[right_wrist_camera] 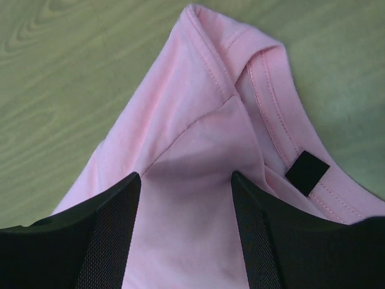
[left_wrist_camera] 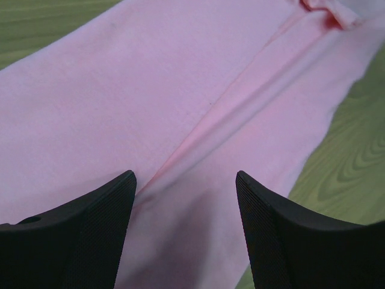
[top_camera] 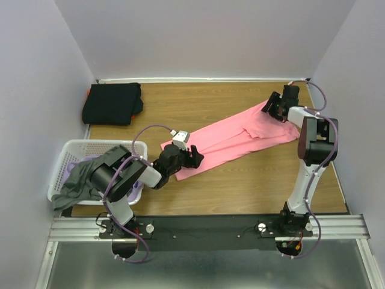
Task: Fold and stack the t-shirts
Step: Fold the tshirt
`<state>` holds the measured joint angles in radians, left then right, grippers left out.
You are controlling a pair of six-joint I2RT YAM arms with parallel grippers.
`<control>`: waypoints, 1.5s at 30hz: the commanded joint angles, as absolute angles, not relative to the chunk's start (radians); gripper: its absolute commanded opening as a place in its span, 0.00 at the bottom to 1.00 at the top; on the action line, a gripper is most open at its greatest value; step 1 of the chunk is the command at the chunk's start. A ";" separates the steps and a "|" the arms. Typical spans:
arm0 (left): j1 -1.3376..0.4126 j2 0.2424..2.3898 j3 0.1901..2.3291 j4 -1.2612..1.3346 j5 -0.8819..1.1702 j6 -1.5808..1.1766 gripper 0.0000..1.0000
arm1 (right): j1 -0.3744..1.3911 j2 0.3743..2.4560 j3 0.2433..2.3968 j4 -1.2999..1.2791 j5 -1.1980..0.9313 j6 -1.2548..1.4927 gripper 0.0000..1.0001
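Pink t-shirt (top_camera: 240, 135) lies on the wood table (top_camera: 240, 198), drawn out in a long diagonal band from near-left to far-right and doubled along its length; a soft crease (left_wrist_camera: 228, 102) runs down the middle in the left wrist view. Left gripper (top_camera: 194, 158) sits at the near-left end of the band. Its fingers (left_wrist_camera: 102, 223) stand wide apart over flat cloth with nothing pinched between them; whether the tips touch the fabric I cannot tell. Right gripper (top_camera: 272, 108) is at the far-right end, over the shoulder beside the collar (right_wrist_camera: 283, 102) and its small black tag (right_wrist_camera: 307, 173). Its jaws are likewise spread, with cloth under the gap but no fold caught. Folded black t-shirt (top_camera: 113, 103) rests at the far-left corner. A grey t-shirt (top_camera: 78, 180) hangs over the rim of the white basket (top_camera: 72, 147), lavender t-shirt (top_camera: 136, 188) under it. Handling judgement: thin knit, very light, limp, no stiffness to hold a shape, so it will sag and drag wherever unsupported, and the layers may slide apart. Not fragile. Best purchase looks to be the stitched parts, at the collar or shoulder seam on the right and the hem on the left, pinching both layers together.
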<state>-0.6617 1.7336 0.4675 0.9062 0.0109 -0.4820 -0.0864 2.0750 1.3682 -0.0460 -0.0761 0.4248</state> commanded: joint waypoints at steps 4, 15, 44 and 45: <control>-0.775 1.770 0.376 0.888 0.138 -0.597 0.76 | -0.058 2.235 1.552 -0.239 -0.110 0.370 0.70; -0.955 1.813 0.334 1.047 0.210 -0.736 0.76 | 0.063 2.439 1.903 -0.391 -0.101 0.359 0.70; -1.074 1.486 0.413 0.670 -0.057 -0.614 0.77 | 0.153 1.772 1.419 -0.319 -0.028 0.354 0.70; -1.078 1.491 0.411 0.669 -0.057 -0.618 0.77 | 0.153 1.761 1.360 -0.304 -0.028 0.365 0.70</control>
